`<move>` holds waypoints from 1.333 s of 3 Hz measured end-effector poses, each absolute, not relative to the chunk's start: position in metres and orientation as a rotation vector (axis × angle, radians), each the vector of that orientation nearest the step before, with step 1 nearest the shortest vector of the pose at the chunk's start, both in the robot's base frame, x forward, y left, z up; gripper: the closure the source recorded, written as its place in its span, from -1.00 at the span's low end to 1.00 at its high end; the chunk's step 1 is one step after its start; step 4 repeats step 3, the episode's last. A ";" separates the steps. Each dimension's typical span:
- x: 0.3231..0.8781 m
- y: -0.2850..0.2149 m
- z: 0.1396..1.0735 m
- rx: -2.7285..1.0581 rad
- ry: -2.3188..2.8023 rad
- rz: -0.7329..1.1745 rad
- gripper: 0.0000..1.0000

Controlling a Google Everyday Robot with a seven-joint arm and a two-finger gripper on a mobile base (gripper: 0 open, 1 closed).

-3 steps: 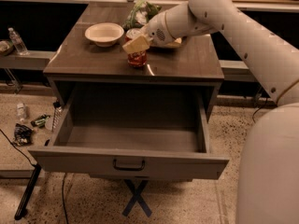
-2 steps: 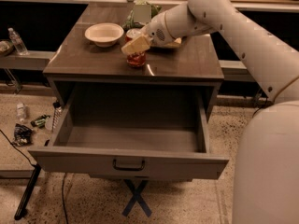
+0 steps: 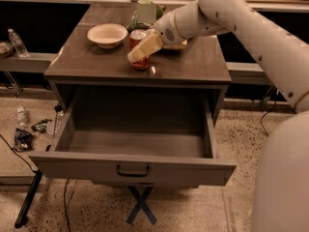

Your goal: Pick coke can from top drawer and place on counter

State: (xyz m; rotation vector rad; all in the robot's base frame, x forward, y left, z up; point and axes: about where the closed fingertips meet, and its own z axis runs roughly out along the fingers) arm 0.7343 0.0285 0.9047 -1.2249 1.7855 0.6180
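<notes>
Camera view: coke can (image 3: 137, 36) stands upright on the counter (image 3: 193, 64), left of centre and near the front edge, just right of the white bowl (image 3: 107, 35), with open counter running from it to the right edge. Gripper (image 3: 137, 57) reaches the can from the right rear, one pale finger (image 3: 145, 46) lying across its front. Top drawer (image 3: 133, 164) stands pulled out below, grey floor and side walls in view, front panel well forward of the counter's edge.

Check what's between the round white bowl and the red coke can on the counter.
Camera view: only bare glossy dark counter between white bowl and coke can; the gripper sits at the can.
</notes>
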 end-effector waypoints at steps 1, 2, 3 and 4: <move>0.725 0.002 0.923 -1.163 1.786 0.523 -1.00; 0.708 -0.028 0.942 -1.098 1.775 0.409 -1.00; 0.708 -0.028 0.942 -1.097 1.775 0.408 -1.00; 0.708 -0.028 0.942 -1.097 1.775 0.408 -1.00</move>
